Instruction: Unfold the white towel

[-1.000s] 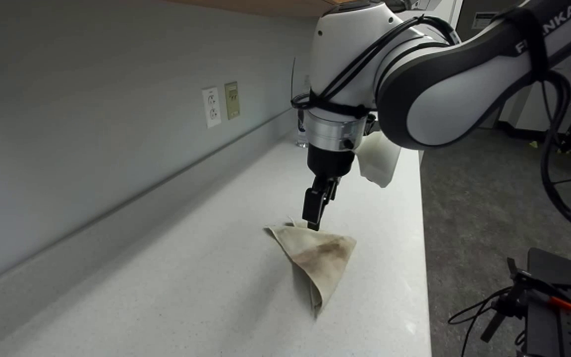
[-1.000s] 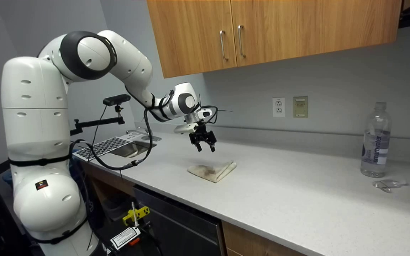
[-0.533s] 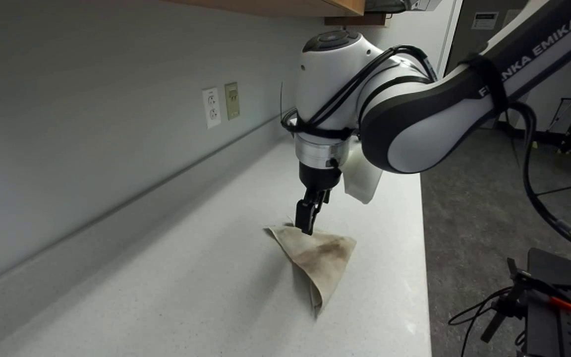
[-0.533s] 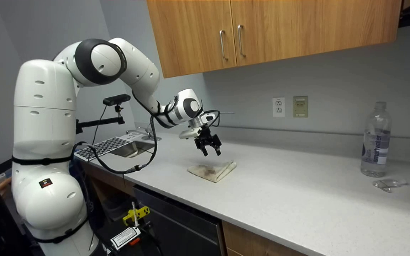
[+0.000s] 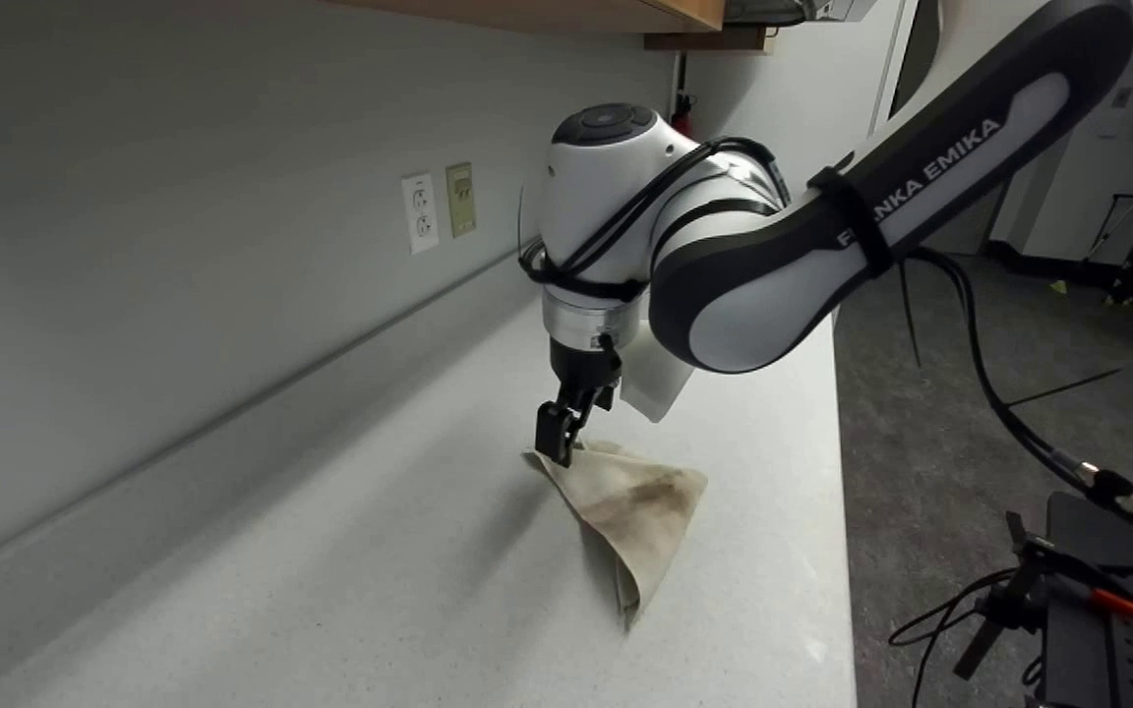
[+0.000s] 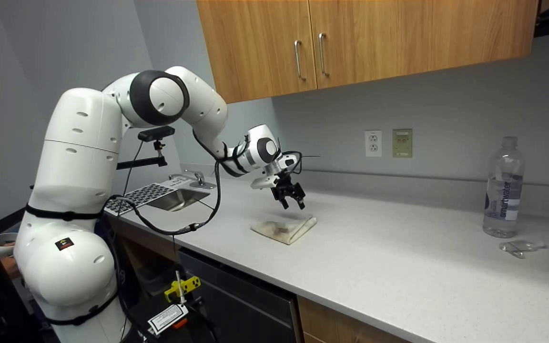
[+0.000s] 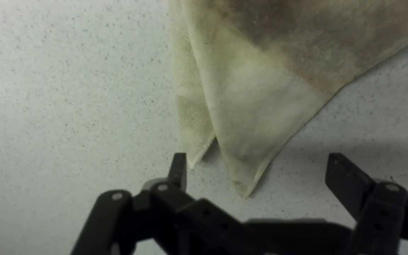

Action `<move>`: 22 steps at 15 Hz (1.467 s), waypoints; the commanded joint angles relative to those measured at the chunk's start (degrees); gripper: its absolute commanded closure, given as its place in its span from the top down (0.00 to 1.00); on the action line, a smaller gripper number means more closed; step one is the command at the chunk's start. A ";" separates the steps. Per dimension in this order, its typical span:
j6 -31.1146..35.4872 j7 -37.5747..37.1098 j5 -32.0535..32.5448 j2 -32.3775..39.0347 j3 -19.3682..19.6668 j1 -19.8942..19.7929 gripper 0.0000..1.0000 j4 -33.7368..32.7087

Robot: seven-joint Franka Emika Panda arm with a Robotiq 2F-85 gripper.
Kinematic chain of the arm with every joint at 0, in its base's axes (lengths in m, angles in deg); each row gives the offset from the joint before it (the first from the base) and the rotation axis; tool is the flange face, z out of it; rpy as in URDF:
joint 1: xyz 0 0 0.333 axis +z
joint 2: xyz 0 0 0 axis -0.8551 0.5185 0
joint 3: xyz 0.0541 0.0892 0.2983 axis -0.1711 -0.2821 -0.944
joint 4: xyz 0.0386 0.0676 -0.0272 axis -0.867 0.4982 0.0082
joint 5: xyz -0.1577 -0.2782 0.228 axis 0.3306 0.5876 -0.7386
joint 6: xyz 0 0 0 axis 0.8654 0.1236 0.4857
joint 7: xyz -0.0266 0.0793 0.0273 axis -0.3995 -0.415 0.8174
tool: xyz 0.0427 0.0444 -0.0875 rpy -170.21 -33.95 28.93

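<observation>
The Robotiq gripper (image 7: 257,170) hangs with jaws spread, unloaded, above the folded white towel (image 7: 257,81), whose top-layer corner (image 7: 246,168) points into the gap. To unfold cleanly, descend centred on that corner and pinch the top layer only. Tip clearance is hard to judge; the wrist view crops the towel ahead of the gripper.

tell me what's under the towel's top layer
A lower layer of the towel pokes out along one edge in the wrist view, with the countertop beneath. Anything further in is covered.
</observation>
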 commanded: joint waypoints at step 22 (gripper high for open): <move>6.86 16.74 -16.00 11.19 -0.42 -2.20 0.01 -9.18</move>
